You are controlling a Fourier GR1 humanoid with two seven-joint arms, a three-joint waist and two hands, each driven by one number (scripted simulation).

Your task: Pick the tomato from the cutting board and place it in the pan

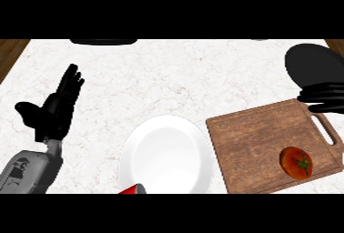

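On the wooden cutting board (pixel 269 150), near its lower right corner just inside the groove, the tomato (pixel 296 162) lies untouched, so I judge the pick has not begun. I take the board as my landmark for everything else.

Just above the board's upper right corner, beside its handle slot, my right hand (pixel 325 98) shows as a dark mass with its fingers nearly straight, pointing left; I see nothing inside them. It sits apart from the tomato, up the board's right edge. Directly above that hand is a large round black shape (pixel 314 63); it may be the pan, but I cannot tell for sure.

Just left of the board stands a white plate (pixel 164 154), and below the plate's lower edge a small red and grey thing (pixel 133 189) peeks in, too cut off to name. Well to the board's left, my left hand (pixel 55 109) rests with fingers straight and up, thumb out.

Next I would bring the right hand down along the board, spread its fingers, and settle them around the tomato before lifting.
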